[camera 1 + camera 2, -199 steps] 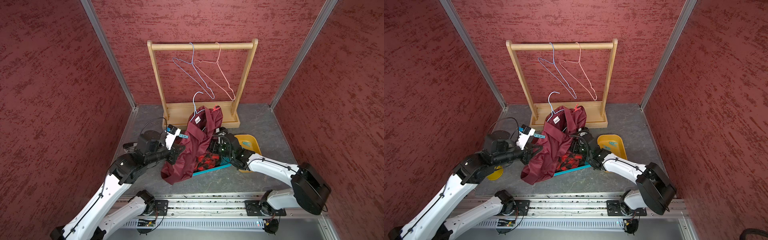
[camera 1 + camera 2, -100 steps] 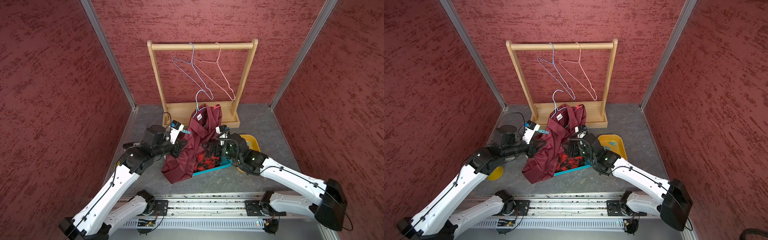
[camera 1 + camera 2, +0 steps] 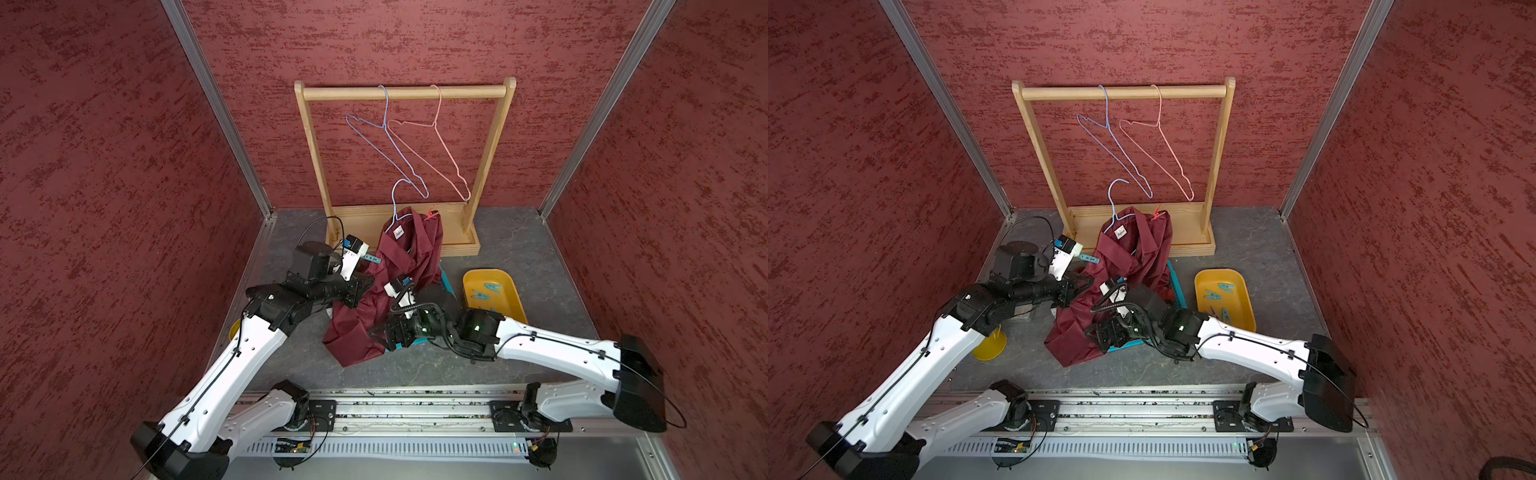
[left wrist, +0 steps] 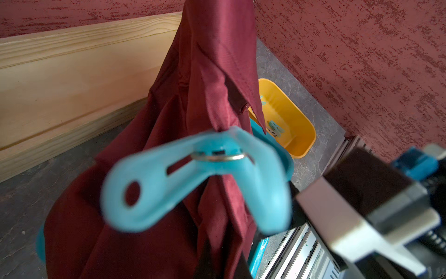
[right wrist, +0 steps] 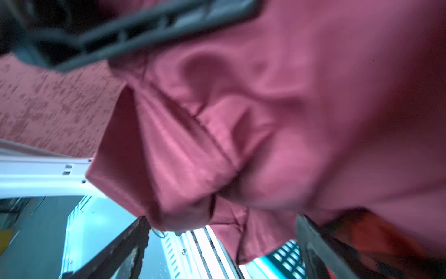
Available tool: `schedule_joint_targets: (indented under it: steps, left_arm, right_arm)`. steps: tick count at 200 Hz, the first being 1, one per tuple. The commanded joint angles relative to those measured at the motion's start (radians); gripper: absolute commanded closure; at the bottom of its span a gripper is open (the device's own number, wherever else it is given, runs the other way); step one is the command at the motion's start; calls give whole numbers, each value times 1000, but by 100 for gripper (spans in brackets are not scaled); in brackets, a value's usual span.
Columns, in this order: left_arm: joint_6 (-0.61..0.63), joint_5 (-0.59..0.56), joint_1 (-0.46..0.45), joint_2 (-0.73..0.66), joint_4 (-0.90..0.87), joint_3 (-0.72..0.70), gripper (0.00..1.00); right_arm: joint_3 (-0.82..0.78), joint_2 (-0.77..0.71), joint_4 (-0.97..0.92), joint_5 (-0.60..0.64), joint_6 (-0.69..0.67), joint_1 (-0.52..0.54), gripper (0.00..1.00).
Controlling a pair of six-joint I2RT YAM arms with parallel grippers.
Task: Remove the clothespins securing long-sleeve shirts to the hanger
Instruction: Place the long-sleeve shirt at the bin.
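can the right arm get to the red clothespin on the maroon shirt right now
Probably yes: the red clothespin sticks out uncovered atop the maroon shirt, and the right gripper is open, though low beside the shirt.

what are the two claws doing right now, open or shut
left claw: closed at the maroon shirt; what it grips cannot be told
right claw: open, holding nothing

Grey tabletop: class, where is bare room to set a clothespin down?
Bare: the back corner between wooden rack base and yellow plastic tray; the strip between maroon satin shirt and metal rail. Crowded: round the shirt.
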Motion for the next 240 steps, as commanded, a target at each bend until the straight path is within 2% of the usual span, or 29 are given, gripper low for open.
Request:
schedule_joint_targets:
  steps: [1, 33, 57, 69, 87, 97, 167, 209, 240]
  left_arm:
    - [27, 25, 8, 5, 37, 49, 100]
    - [23, 29, 9, 16, 35, 64, 100]
    - [20, 30, 10, 19, 34, 69, 100]
    - [18, 33, 9, 20, 31, 75, 100]
    - [19, 28, 11, 14, 22, 79, 100]
    - [23, 24, 11, 8, 10, 85, 100]
    - [20, 6, 11, -84, -101, 138, 100]
    - [22, 5, 5, -118, -146, 135, 100]
    - [22, -3, -2, -141, -183, 133, 100]
  right_arm:
    - [55, 55, 55, -62, -37, 16, 4]
    - [91, 130, 91, -89, -58, 21, 11]
    - [130, 186, 94, -93, -77, 22, 28]
    - [147, 206, 97, -90, -82, 23, 45]
    - [148, 211, 103, -62, -78, 21, 83]
    - [142, 204, 101, -29, -72, 21, 100]
    - [167, 164, 11, 336, -67, -63, 100]
    - [149, 191, 13, 469, -45, -121, 100]
    - [101, 243, 57, 539, 33, -137, 100]
